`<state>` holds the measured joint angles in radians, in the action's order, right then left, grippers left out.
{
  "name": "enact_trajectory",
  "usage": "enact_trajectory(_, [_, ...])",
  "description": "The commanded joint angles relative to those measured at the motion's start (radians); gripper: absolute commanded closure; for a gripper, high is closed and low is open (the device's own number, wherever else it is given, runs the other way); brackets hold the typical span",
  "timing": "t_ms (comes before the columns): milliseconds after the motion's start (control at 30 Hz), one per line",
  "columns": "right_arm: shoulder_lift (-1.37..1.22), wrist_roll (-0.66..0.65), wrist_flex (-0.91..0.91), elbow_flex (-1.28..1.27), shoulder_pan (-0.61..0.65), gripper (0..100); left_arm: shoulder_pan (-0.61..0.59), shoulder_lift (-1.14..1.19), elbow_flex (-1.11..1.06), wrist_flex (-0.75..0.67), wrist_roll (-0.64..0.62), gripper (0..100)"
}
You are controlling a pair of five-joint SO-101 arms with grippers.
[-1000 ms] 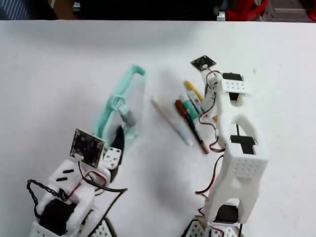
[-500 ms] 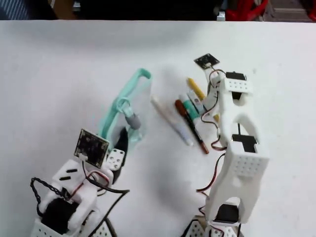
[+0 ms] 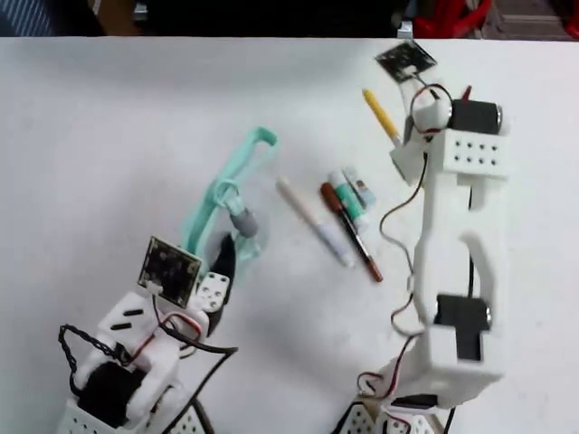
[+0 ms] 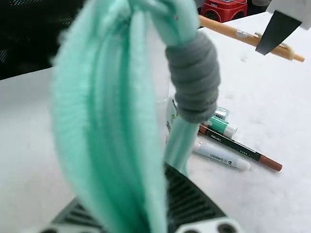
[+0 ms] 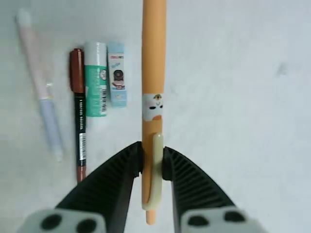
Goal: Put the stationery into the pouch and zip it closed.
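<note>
Mint-green pouch (image 3: pixel 215 197) stands on edge on the white table (image 3: pixel 127 108), left of the loose stationery, with a grey zip pull (image 4: pixel 193 80) at its side. Its near end is pinched in the left gripper (image 3: pixel 226 251). Near it lie a pale marker (image 3: pixel 314 221), a brown-capped pen (image 3: pixel 351 233), a green glue stick (image 3: pixel 344 197) and a small eraser (image 3: pixel 363 192). Beyond them the right gripper (image 5: pixel 152 160) clamps an orange pen (image 5: pixel 153 73) at its clip end, apart from the rest.
</note>
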<state>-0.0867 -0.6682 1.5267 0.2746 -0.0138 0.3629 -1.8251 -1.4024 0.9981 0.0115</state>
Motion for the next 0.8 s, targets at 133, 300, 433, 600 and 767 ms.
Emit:
enact_trajectory(133, [0.314,-0.002,0.124,0.048,0.154,98.1,0.012,0.001,0.005,-0.025,-0.002,98])
enact_trajectory(300, [0.533,0.135,0.062,0.051,0.288,98.1,0.013,0.001,0.005,-0.025,-0.002,98])
enact_trajectory(433, [0.648,0.298,-0.077,0.046,0.403,98.1,0.015,0.001,0.005,-0.026,-0.002,98])
enact_trajectory(600, [0.636,0.433,-0.298,0.044,0.567,98.1,0.016,0.001,0.003,-0.026,-0.002,98])
enact_trajectory(767, [0.558,0.614,-0.430,0.025,0.656,98.1,0.012,0.001,0.003,-0.025,-0.002,98])
